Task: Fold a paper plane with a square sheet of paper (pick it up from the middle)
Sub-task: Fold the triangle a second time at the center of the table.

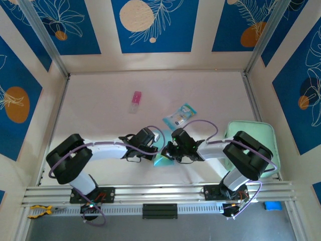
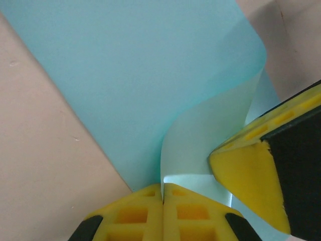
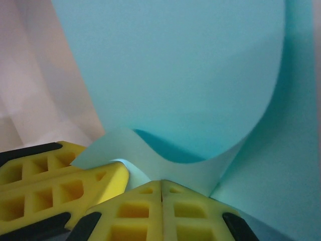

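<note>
The square sheet of paper is light blue and lies near the table's front edge, between the two grippers. In the left wrist view the sheet curls up from the table and its edge runs into the seam of my left gripper, whose yellow fingers are shut on it. A finger of the right gripper presses in from the right. In the right wrist view the sheet bows into a curve, and my right gripper is shut on its lower fold. The left gripper's fingers sit beside it.
A teal-and-clear printed packet lies just beyond the grippers, and a small pink item lies farther back left. A pale mint-green bin sits at the right under the right arm. Walls close in the table on three sides.
</note>
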